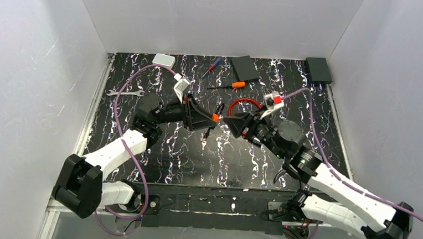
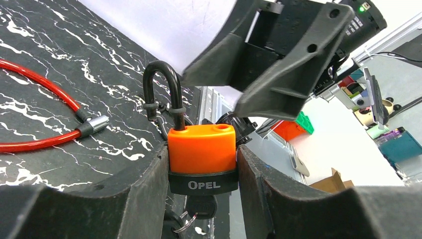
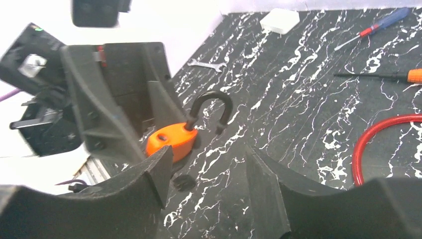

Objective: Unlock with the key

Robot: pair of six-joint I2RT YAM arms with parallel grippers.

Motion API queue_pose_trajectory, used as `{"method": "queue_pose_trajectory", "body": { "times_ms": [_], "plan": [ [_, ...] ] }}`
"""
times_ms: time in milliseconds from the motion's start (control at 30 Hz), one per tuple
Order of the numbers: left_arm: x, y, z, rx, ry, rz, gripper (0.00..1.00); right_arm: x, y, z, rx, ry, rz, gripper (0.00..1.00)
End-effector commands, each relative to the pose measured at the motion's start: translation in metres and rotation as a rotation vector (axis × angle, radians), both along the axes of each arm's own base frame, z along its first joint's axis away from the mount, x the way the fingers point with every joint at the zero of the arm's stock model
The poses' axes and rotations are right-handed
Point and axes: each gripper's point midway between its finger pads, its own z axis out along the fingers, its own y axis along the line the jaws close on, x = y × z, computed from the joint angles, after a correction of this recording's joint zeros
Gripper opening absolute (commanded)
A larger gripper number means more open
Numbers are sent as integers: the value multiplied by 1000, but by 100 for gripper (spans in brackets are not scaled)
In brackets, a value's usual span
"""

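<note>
Under padlock [image 2: 201, 149], key [image 2: 201, 205] bit hidden — red cable [image 2: 45, 140] cut by edge.

Black-headed key [image 2: 201, 205] sits inserted beneath orange padlock [image 2: 201, 149], shackle open.

The left arm [image 1: 116, 149] and the right arm [image 1: 352, 193] share one build: smooth white link shells between rounded matte-black joint housings [image 1: 77, 184]. A thin purple cable [image 1: 115, 111] loops beside each arm. The fingers [image 2: 134, 199] are broad, wedge-shaped black plastic with small round holes in their sides. A tiny green light [image 2: 362, 8] glows on the right wrist.
</note>
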Motion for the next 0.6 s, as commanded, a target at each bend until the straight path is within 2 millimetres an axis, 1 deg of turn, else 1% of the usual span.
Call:
{"method": "queue_pose_trajectory", "body": {
  "times_ms": [0,67,133,233,300,367,433,500,533,567],
  "plan": [
    [0,3,14,-26,-33,1,0,-10,-25,1,13,-33,-47,67],
    [-6,4,19,-32,-39,-14,0,-15,-31,14,47,-56,-44,71],
    [-11,6,23,-39,-53,-17,0,-19,-30,31,88,-60,-29,75],
    [-17,8,26,-42,-61,-34,0,-15,-20,46,121,-10,-20,80],
    [-19,8,25,-41,-56,-43,0,-13,-8,49,119,45,-2,80],
    [-19,8,24,-38,-56,-40,0,-8,5,49,119,94,14,80],
    [-14,8,17,-13,-53,-14,0,-3,15,45,103,121,21,80],
    [2,11,0,64,-38,76,0,8,17,37,77,153,-29,80],
    [11,13,-12,119,-29,129,0,15,13,30,51,179,-74,80],
    [20,17,-25,176,-23,187,0,19,6,18,5,214,-123,80]
  ]
}}
